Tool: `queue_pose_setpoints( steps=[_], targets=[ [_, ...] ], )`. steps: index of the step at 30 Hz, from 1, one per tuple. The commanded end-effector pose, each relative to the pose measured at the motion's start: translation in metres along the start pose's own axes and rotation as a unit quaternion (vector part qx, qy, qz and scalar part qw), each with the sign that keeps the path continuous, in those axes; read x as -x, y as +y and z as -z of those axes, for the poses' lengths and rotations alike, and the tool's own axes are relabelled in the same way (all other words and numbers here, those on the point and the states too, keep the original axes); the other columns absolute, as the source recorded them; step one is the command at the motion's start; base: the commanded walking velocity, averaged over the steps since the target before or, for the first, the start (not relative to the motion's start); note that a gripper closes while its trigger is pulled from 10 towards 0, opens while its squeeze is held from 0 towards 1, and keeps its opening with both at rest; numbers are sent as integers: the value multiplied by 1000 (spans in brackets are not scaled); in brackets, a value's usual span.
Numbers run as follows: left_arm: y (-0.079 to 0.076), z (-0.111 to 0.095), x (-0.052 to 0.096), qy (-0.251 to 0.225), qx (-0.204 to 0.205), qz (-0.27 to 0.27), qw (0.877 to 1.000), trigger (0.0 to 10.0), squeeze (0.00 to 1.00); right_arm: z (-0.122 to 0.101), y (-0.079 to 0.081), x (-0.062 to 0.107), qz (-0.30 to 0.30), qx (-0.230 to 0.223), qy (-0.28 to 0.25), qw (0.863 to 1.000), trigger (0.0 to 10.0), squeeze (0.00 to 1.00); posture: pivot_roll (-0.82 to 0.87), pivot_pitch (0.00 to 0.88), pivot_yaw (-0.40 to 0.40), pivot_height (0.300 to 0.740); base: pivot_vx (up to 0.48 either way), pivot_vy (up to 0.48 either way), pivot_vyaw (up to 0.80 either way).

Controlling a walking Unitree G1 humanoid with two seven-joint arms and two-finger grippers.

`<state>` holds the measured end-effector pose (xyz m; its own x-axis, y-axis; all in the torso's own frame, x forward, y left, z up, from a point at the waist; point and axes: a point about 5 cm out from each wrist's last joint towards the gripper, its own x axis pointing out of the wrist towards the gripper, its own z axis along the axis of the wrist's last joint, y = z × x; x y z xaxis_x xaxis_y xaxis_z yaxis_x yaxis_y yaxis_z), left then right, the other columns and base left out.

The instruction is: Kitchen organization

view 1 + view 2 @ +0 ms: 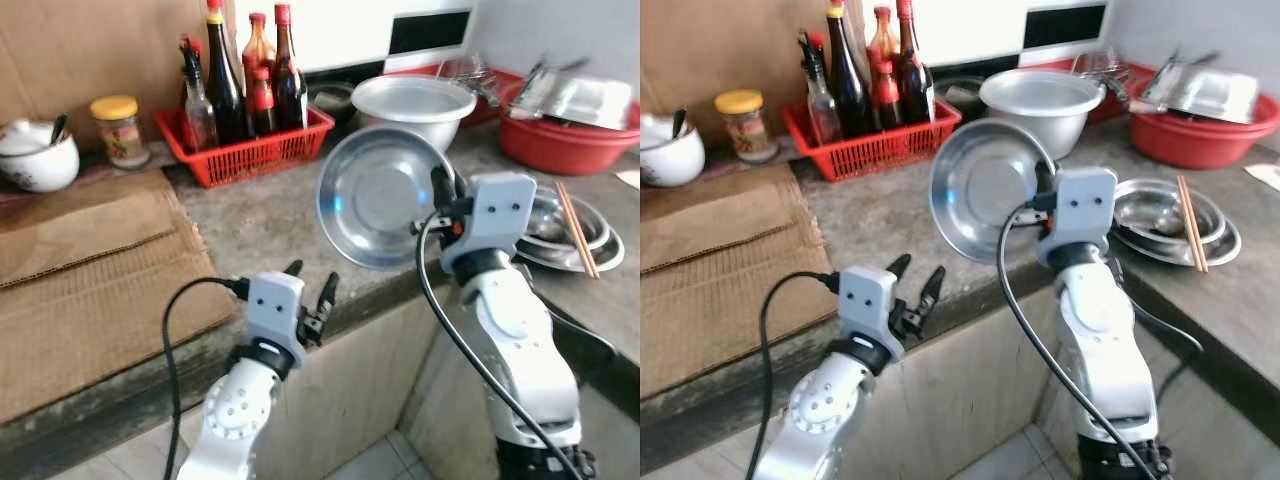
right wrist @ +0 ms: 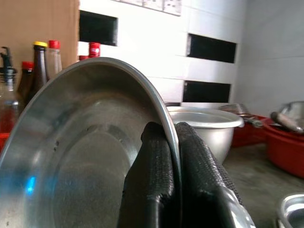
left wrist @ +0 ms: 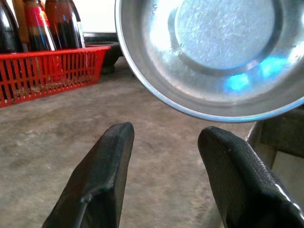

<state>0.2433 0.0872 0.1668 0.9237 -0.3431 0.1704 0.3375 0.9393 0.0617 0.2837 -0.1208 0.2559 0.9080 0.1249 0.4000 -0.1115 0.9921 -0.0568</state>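
- Cardboard (image 1: 90, 270) lies flat on the left part of the bench (image 1: 250, 215). A white pot (image 1: 35, 155) and a small jar with a yellow lid (image 1: 118, 128) stand behind it.
- Bottles stand neatly in a red basket (image 1: 255, 150) at the back. That part looks tidy already.
- Low at the front edge of the bench is the left gripper (image 1: 312, 290). Its two black fingers (image 3: 102, 171) are spread apart and hold nothing. The pan hangs in the air a little above and beyond it.
- In the middle, the steel pan (image 1: 375, 195) is up off the bench, tipped on its side, with its hollow facing the robot.
- The right gripper (image 1: 442, 190) pinches the pan's rim tight, one finger (image 2: 154, 175) inside and one outside.
- Behind the pan sits a big silver bowl (image 1: 412, 105).
- On the right, more steel dishes (image 1: 560, 235) lie stacked with chopsticks (image 1: 575, 225) across them. A red tub (image 1: 570, 135) holds still more metal things.
- I think the tidy-up is only partly done. The pan still needs a place to go, and the pile on the right looks not sorted yet.
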Motion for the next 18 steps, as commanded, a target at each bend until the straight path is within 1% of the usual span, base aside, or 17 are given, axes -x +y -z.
queue_pose_setpoints(
  steps=[1,7,10,12,14,18],
  targets=[
    [-6,-2,-2,-4,4,12,1000,10000,0,-8,-9,0,19,7,-22,1000,0,0,77,51,-10,740,0,0,-763],
    [-6,-2,-3,-6,5,14,1000,10000,0,-11,-9,-2,24,6,-28,999,0,0,75,51,-8,740,0,0,-761],
    [-8,-3,-3,-8,-12,23,1000,10000,0,-14,-11,-4,32,8,-34,999,0,0,71,53,-5,740,0,0,-760],
    [-8,-3,-3,-9,-13,26,1000,10000,0,-14,-11,-4,32,8,-35,999,0,0,71,53,-5,740,0,0,-756],
    [-10,-2,-4,-7,-26,32,999,10000,0,-15,-12,-4,36,11,-39,999,0,0,71,53,-4,740,124,-420,-756],
    [-10,-2,-4,-6,-19,32,999,10000,0,-16,-13,-5,39,12,-42,998,0,0,70,53,-2,740,0,-431,-750]
  ],
)
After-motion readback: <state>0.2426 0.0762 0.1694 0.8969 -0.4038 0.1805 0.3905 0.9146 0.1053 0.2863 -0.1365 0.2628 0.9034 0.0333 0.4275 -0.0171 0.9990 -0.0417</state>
